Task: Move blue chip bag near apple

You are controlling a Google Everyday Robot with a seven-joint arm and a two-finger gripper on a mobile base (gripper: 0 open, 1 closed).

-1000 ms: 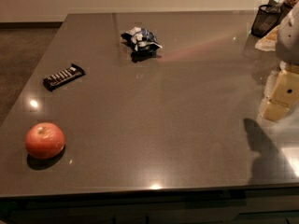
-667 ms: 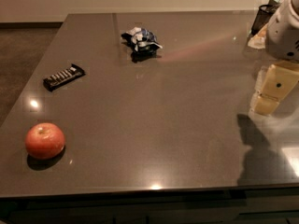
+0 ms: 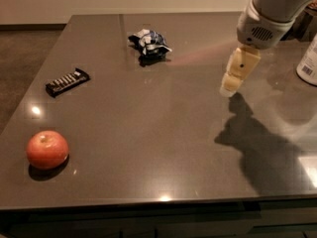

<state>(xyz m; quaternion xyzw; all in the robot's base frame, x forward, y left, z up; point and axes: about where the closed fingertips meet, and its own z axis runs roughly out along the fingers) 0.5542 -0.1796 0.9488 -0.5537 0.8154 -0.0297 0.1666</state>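
Observation:
The blue chip bag, crumpled dark blue foil with white patches, lies at the far middle of the dark table. The red-orange apple sits at the near left corner, far from the bag. My gripper hangs from the arm at the upper right, above the table, well to the right of the bag and a little nearer than it. It holds nothing that I can see.
A flat black wrapper with white stripes lies at the left, between bag and apple. A white bottle stands at the right edge. The arm's shadow falls on the table's right side.
The arm has swung left from the right edge over the table, so the gripper is closer to the chip bag. The objects have not moved.

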